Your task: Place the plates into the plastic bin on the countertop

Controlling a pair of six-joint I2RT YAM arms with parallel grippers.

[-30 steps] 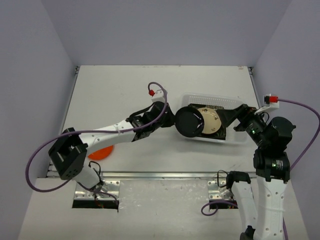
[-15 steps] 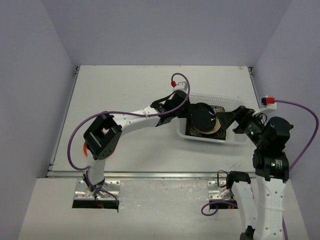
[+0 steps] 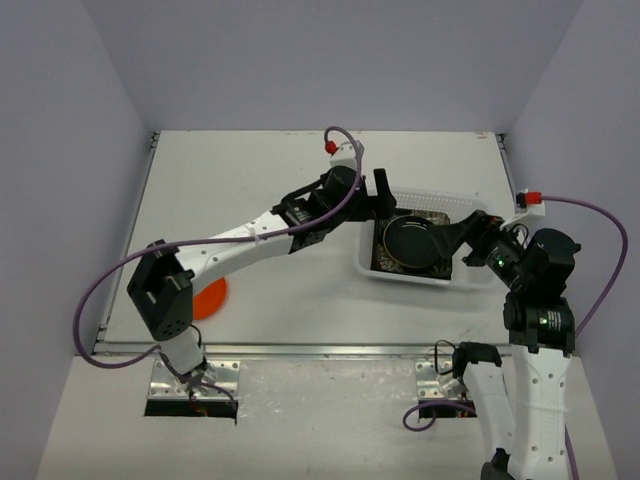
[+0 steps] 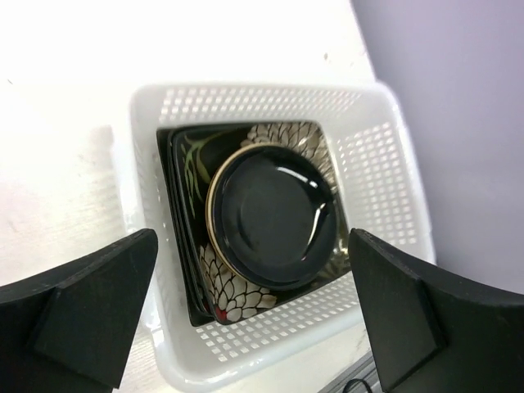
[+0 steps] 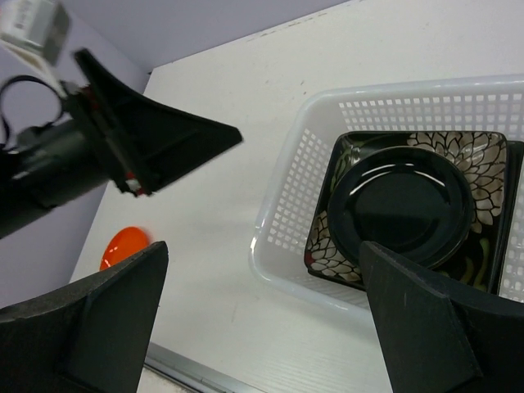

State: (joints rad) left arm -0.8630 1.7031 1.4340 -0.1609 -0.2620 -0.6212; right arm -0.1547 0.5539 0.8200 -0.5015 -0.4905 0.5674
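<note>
Wide gap between the left fingers (image 4: 90, 303), nothing held. The left gripper (image 3: 385, 195) hangs over the 10 o'clock corner of the bin (image 4: 377, 164). The right fingers (image 5: 82, 327) are equally wide and empty, and the right gripper (image 3: 450, 240) is at the bin's 3 o'clock end. It does not touch the wall.

In the bin: black plate (image 4: 274, 217) on top, glossy and level. The cream plate (image 4: 211, 205) under it shows only as a thin rim. Both lie on the floral squares (image 4: 237, 299), which are stacked flat on the bin floor.

The bin stands at 3 o'clock on the countertop (image 3: 220, 190). The orange plate (image 3: 208, 298) lies at 8 o'clock, well apart from the bin and partly covered by the left arm (image 3: 240, 245).
</note>
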